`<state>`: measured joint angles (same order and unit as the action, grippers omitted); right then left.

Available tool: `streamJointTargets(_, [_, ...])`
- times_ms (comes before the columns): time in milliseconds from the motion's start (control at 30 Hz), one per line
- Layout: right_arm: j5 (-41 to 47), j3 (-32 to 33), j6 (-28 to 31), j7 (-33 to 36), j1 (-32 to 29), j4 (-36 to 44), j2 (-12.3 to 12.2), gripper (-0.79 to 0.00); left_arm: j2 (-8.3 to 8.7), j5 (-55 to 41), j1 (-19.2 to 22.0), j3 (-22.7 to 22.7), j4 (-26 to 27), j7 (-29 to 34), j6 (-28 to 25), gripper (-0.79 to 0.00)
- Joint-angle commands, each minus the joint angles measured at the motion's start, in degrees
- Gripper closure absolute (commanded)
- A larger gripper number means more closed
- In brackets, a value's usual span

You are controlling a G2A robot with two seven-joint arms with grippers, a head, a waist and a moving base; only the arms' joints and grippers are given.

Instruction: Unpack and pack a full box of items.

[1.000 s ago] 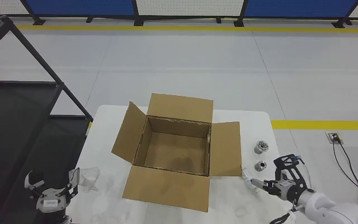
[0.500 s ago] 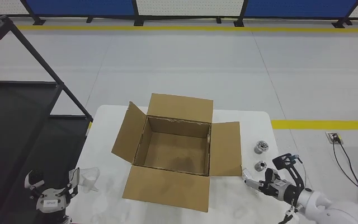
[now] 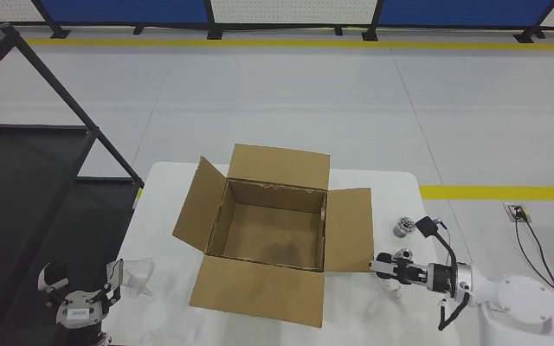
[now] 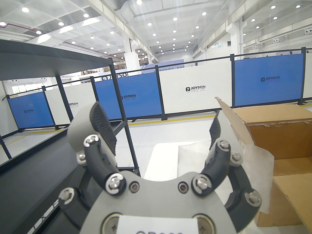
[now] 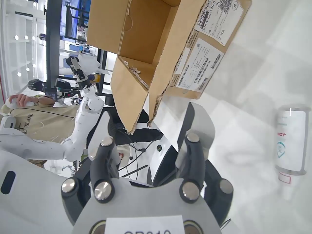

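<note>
Box (image 5: 146, 23) side: 2 barcode labels (image 5: 219, 10); labelled bottle (image 5: 291, 142) near rt claw (image 5: 151, 120).

Plain brown cardboard box (image 3: 268, 233) on a white table (image 3: 164, 186).
White labels (image 5: 219, 8) printed with black barcodes mark one brown side wall. A clear bottle (image 5: 291, 142) wears a white label with teal and red marks. The left tool (image 4: 156, 118) is a silver-grey plate with black links and ribbed black pads (image 4: 102, 125); the right tool (image 5: 151, 120) pairs pale grey fingers with black links. The floor (image 3: 286, 95) is pale grey, crossed by a yellow line (image 3: 260, 43). Blue and white panels (image 4: 267, 86) stand behind.
</note>
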<state>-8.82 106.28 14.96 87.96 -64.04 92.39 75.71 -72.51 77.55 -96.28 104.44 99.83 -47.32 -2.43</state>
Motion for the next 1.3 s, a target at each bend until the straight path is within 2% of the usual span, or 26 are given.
streamJointTargets(0, [-0.4, -0.64, -0.6, -0.56, 0.98, -1.2, -0.38, -0.305, 0.0, 0.0, 0.0, 0.0, 0.0, 0.0, 0.0, -0.785])
streamJointTargets(100, [-1.03, -1.45, -1.43, -2.32, 1.67, -2.08, -0.85, -0.289, 0.0, 0.0, 0.0, 0.0, 0.0, 0.0, 0.0, -0.785])
streamJointTargets(267, [-1.02, -2.32, -2.19, -3.64, 1.94, -2.84, -1.67, -0.163, 0.0, 0.0, 0.0, 0.0, 0.0, 0.0, 0.0, -0.785])
streamJointTargets(333, [-1.0, -2.8, -2.33, -3.73, 2.2, -3.17, -2.01, -0.142, 0.0, 0.0, 0.0, 0.0, 0.0, 0.0, 0.0, -0.785])
streamJointTargets(433, [-0.83, -3.59, -2.52, -4.28, 2.57, -3.62, -2.46, 0.0, 0.0, 0.0, 0.0, 0.0, 0.0, 0.0, 0.0, -0.785])
streamJointTargets(967, [-0.32, -8.49, -3.24, -6.24, 6.62, -6.46, -4.66, 0.0, 0.0, 0.0, 0.0, 0.0, 0.0, 0.0, 0.0, -0.785])
streamJointTargets(1000, [-0.28, -8.71, -3.1, -6.22, 6.73, -6.58, -4.8, -0.166, 0.0, 0.0, 0.0, 0.0, 0.0, 0.0, 0.0, -0.785])
streamJointTargets(1033, [-0.82, -8.63, -2.92, -6.53, 6.8, -6.5, -5.0, -0.499, 0.0, 0.0, 0.0, 0.0, 0.0, 0.0, 0.0, -0.785])
streamJointTargets(1067, [-1.42, -8.41, -2.39, -6.73, 6.59, -6.01, -5.22, -0.785, 0.0, 0.0, 0.0, 0.0, 0.0, 0.0, 0.0, -0.785])
streamJointTargets(1267, [-5.45, -2.36, 4.74, -6.53, -0.34, 2.19, -7.07, -0.785, 0.0, 0.0, 0.0, 0.0, 0.0, 0.0, 0.0, -0.785])
